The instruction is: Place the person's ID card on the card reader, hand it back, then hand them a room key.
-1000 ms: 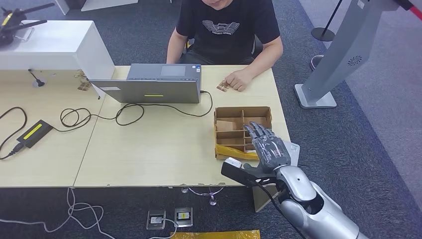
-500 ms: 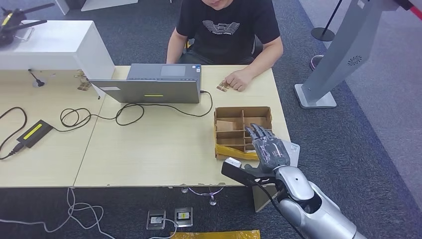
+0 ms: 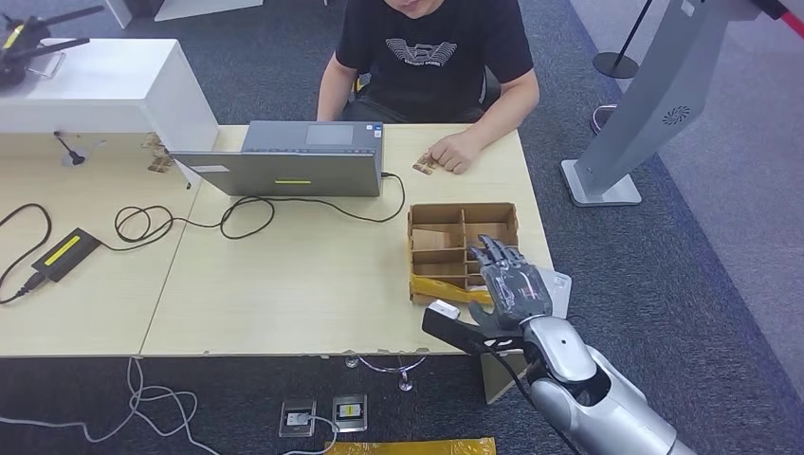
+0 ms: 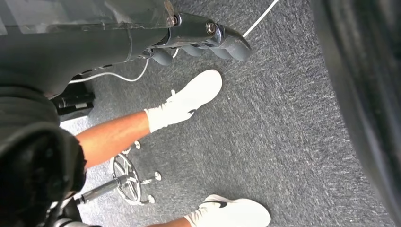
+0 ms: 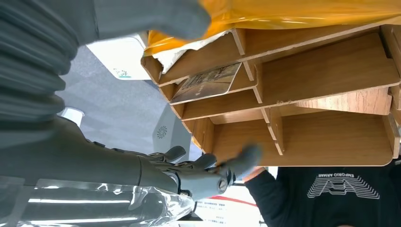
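Key card sits in the tray, right hand's closest

Card [image 5: 205,83] lies flat in a compartment of the tray [image 3: 462,216], lower right of frame; right hand [image 3: 510,282] hovers just above, fingers spread, empty. Left hand [image 4: 203,40] hangs curled, empty.

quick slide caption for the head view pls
Right robot hand hovers over the divided cardboard box while a seated person waits across the desk.

An office or lab reception mock-up: a person [image 3: 429,47] sits behind a pale wooden desk [image 3: 303,284] with a grey laptop [image 3: 289,171], trailing cables [image 3: 190,223], grey carpet [image 3: 721,246] and a white kiosk stand [image 3: 654,95].
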Controlling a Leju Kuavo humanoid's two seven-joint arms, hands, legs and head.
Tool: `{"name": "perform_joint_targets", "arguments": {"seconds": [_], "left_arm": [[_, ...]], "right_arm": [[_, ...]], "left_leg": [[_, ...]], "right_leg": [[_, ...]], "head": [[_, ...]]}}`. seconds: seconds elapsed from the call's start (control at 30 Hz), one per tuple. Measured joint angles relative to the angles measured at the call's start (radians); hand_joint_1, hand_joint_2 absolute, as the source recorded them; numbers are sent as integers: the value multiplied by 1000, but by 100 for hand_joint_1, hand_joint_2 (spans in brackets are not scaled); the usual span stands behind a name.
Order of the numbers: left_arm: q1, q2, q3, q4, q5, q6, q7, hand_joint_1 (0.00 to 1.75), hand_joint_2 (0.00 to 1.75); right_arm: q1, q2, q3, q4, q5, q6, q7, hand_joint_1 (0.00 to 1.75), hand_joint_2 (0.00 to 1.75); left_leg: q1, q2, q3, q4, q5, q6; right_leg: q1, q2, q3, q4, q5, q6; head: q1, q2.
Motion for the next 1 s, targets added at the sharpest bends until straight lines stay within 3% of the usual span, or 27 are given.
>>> {"name": "perform_joint_targets", "arguments": {"seconds": [0.03, 0.07, 0.1, 0.17, 0.2, 0.23, 1.0], "left_arm": [[-1, 0, -3, 0, -2, 0, -2, 0, 0], [-1, 0, -6, 0, -5, 0, -3, 0, 0], [-2, 0, -10, 0, -7, 0, -5, 0, 0], [-3, -1, -15, 0, -9, 0, -6, 0, 0], [-4, -1, -18, 0, -9, 1, -6, 0, 0], [-4, -1, -21, 0, -9, 1, -6, 0, 0], [-11, -2, -54, 0, -31, -15, -21, 0, 0]], "right_arm": [[0, 1, 0, 2, 1, -3, -3, 163, 175], [0, 1, 0, 4, 2, -8, -6, 151, 175], [-1, 2, 1, 6, 3, -12, -8, 122, 175], [-2, 5, 1, 10, 7, -17, -12, 34, 175], [-2, 7, 2, 12, 9, -19, -13, 9, 175], [-3, 9, 3, 14, 11, -21, -14, 0, 175], [-10, 25, 16, 36, 30, -30, -7, 0, 175]], "left_leg": [[0, 0, 0, 0, 0, 0], [0, 0, 0, 0, 0, 0], [0, 0, 0, 0, 0, 0], [0, 0, 0, 0, 0, 0], [0, 0, 0, 0, 0, 0], [0, 0, 0, 0, 0, 0], [0, 0, 1, 0, 0, 0]], "right_leg": [[0, 0, 0, 0, 0, 0], [0, 0, 0, 0, 0, 0], [0, 0, 0, 0, 0, 0], [0, 0, 0, 0, 0, 0], [0, 0, 0, 0, 0, 0], [0, 0, 0, 0, 0, 0], [0, 1, 0, 0, 0, 0]], "head": [[0, 0], [0, 0], [0, 0], [0, 0], [0, 0], [0, 0], [0, 0]]}}
